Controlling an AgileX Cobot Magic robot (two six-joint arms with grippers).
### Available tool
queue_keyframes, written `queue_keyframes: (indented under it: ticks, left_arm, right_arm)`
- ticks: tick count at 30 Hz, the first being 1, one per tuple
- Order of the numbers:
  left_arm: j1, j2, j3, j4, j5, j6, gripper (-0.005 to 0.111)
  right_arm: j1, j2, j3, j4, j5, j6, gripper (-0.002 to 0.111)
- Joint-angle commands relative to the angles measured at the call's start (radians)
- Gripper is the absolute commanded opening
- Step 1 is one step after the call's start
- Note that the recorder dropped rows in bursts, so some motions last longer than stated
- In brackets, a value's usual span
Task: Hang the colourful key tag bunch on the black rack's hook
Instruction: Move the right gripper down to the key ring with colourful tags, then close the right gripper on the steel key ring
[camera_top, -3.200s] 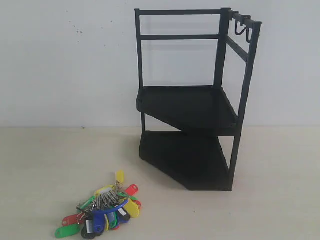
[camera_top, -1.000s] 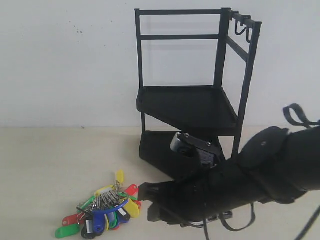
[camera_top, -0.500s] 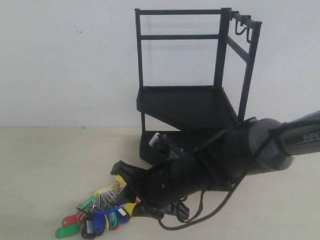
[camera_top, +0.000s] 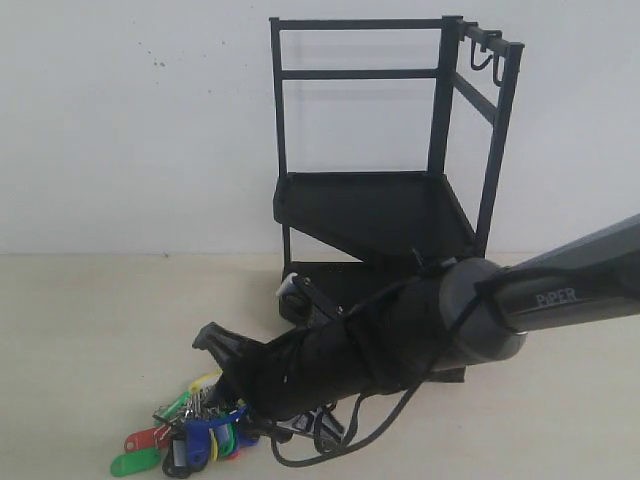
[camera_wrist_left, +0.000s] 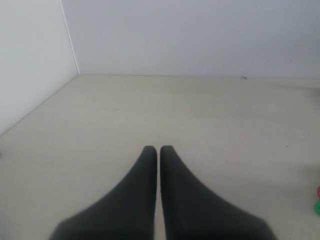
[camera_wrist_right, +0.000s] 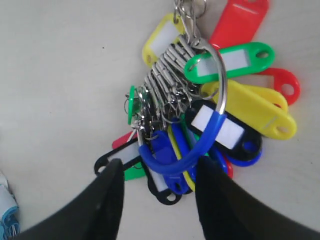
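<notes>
The colourful key tag bunch (camera_top: 185, 437) lies on the table at the front left, partly covered by my right arm. In the right wrist view the key tag bunch (camera_wrist_right: 215, 125) fans out in green, yellow, red, blue and black, with its blue loop (camera_wrist_right: 176, 165) nearest the camera. My right gripper (camera_wrist_right: 159, 169) is open, one finger on each side of that loop, touching nothing I can see. In the exterior view the right gripper (camera_top: 224, 392) sits low over the bunch. The black rack (camera_top: 378, 205) stands behind, its hooks (camera_top: 484, 58) on the top right rail. My left gripper (camera_wrist_left: 158, 149) is shut and holds nothing.
The right arm (camera_top: 420, 325) stretches across in front of the rack's lower tray, with a cable (camera_top: 345, 440) looping below it. A white wall (camera_top: 130, 120) backs the table. The left wrist view shows bare table (camera_wrist_left: 190, 110) and a wall corner.
The right arm came in from the right, then reached left and down until its open fingers straddle the bunch's blue loop. The bunch and the rack have not moved.
</notes>
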Motion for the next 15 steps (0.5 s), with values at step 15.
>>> queue_keyframes:
  ticks: [15]
  left_arm:
    - [-0.001, 0.004, -0.002, 0.000, -0.004, -0.006, 0.004]
  right_arm:
    - [0.009, 0.079, -0.053, 0.136, -0.086, -0.025, 0.043]
